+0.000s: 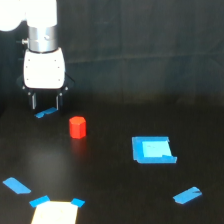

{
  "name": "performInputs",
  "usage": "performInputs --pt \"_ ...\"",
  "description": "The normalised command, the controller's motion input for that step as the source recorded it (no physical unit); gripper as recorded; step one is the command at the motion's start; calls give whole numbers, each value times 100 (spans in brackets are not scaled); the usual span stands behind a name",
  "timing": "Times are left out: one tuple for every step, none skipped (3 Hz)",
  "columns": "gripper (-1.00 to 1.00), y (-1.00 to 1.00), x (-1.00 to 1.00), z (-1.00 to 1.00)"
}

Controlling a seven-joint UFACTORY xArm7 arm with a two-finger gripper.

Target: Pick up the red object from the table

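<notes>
Gripper (45, 102) spread, empty, left of and beyond the red object (77, 127) — if lowered off-centre, the block could be toppled.

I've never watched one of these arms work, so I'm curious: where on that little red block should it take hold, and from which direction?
Probably from straight above, closing on two opposite upright sides. The red object stands upright on the table as a stubby faceted block with a flat top and nothing touching it, so the fingers could drop down either side. The gripper points downward, up and to the exterior view's left of it.
</notes>
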Motion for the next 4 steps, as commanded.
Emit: performInputs --pt "100 -37 100 -22" --pt "74 9 84 -35" --pt "57 -92 65 -19" --pt "89 -100 40 -33"
